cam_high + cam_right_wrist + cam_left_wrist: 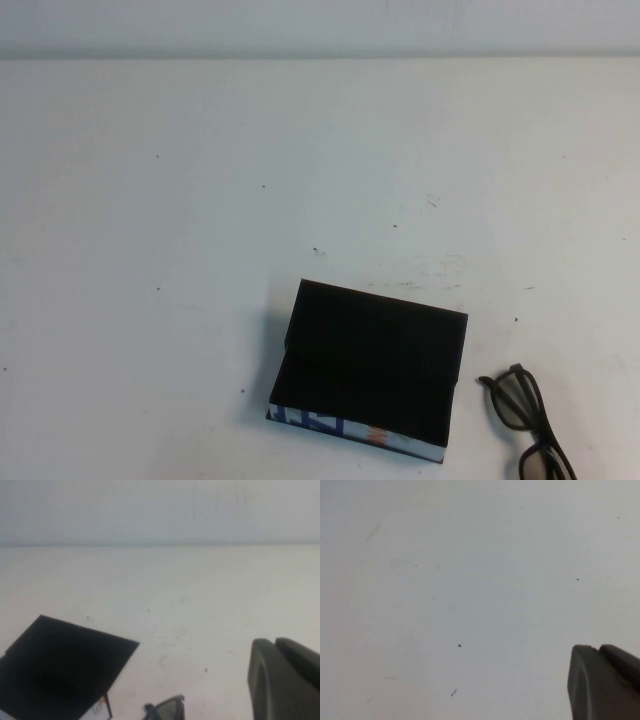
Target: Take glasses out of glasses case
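The glasses case (370, 365) is a flat black box with a white, blue-printed front edge. It lies open on the white table, near the front, and also shows in the right wrist view (60, 665). The black glasses (525, 410) lie on the table just right of the case, partly cut off by the front edge of the high view. A bit of their frame shows in the right wrist view (167, 709). My right gripper (274, 641) is shut and empty, apart from both. My left gripper (597, 647) is shut and empty over bare table. Neither arm shows in the high view.
The white table (200, 200) has small dark specks and scuffs. A pale wall (320, 25) runs along its far edge.
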{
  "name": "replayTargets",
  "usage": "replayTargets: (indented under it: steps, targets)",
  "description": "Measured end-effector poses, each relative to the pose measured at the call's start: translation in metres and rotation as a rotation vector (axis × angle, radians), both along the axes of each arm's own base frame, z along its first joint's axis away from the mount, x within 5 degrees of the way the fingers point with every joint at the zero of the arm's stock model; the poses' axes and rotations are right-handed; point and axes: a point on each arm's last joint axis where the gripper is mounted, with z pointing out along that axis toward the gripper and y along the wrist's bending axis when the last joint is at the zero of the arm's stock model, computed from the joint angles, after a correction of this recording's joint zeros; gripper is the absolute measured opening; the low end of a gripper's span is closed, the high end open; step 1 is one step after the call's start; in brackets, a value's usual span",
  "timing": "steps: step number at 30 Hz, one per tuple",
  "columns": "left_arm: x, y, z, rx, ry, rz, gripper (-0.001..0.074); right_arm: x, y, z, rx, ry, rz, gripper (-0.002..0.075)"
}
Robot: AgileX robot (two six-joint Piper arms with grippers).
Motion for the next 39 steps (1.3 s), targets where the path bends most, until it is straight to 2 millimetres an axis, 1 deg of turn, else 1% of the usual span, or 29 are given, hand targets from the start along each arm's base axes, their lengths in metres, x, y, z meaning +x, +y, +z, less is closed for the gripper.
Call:
replayTargets:
  steps: [5, 8, 22, 39]
  targets:
    - [0.000, 0.000, 0.000, 0.000, 0.000, 0.000, -0.0005, 0.000, -0.004, -0.015, -0.024, 0.148, -0.075, -0.0018]
    - [0.000, 0.000, 0.000, 0.000, 0.000, 0.000, -0.0005, 0.000, -0.007, -0.018, -0.026, 0.188, -0.126, -0.0018]
    - [0.000, 0.000, 0.000, 0.000, 0.000, 0.000, -0.0005, 0.000, -0.017, -0.020, -0.104, 0.190, -0.282, -0.0018]
    - [0.000, 0.000, 0.000, 0.000, 0.000, 0.000, -0.0005, 0.001, -0.017, -0.020, -0.105, 0.190, -0.294, -0.0018]
